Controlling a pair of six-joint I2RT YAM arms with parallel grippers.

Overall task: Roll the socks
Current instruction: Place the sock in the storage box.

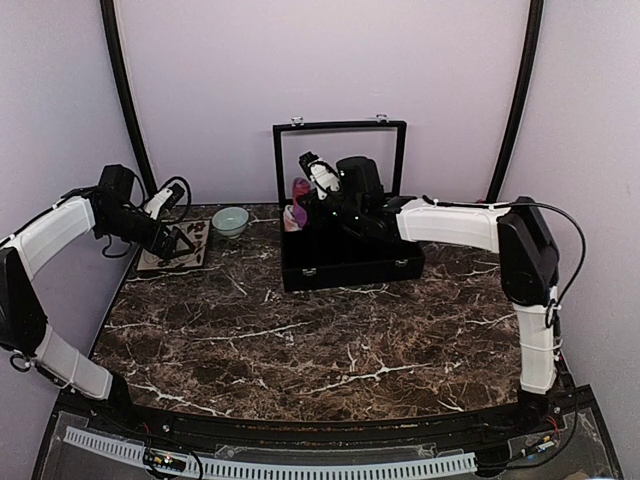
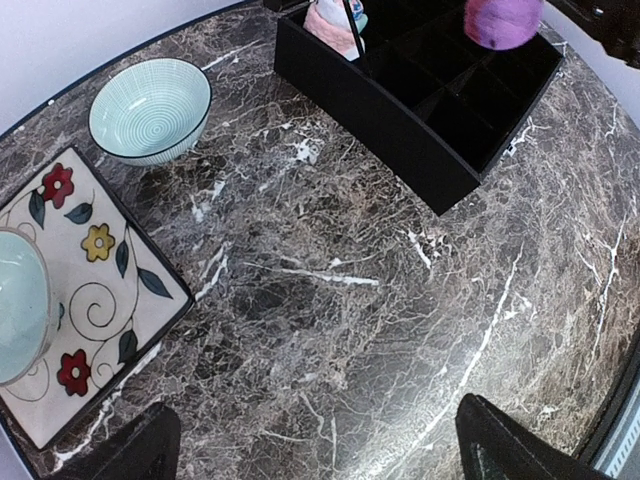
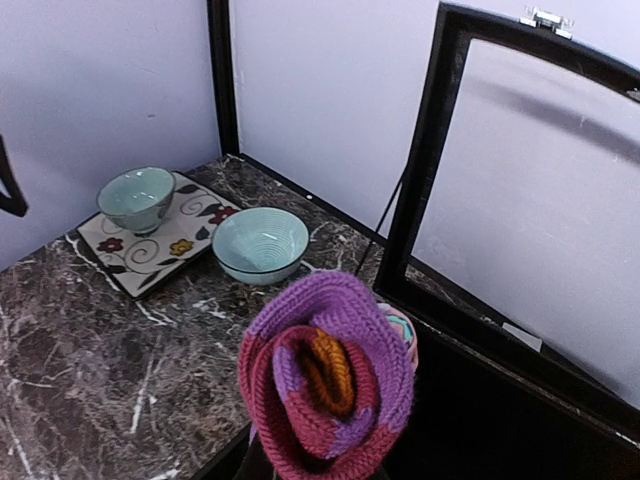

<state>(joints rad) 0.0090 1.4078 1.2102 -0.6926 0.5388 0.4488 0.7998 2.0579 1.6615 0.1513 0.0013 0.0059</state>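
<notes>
The left gripper (image 1: 183, 241) hangs wide open and empty over the flower tray (image 1: 172, 262) at the left of the surface (image 1: 300, 340). Farther back, the right gripper (image 1: 308, 196) is pinched on the rolled maroon and purple sock (image 3: 325, 390), up over the black box (image 1: 350, 268), where the pink sock (image 2: 330, 20) sits at the left end. I think the roll is being put away, so next it must go down gently into a free part of the box before the right gripper lets go.

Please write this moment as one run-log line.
left gripper: open, by floral square tray | right gripper: shut on rolled maroon-and-purple knitted sock, over open black case | salmon-pink fabric sock: in case
</notes>
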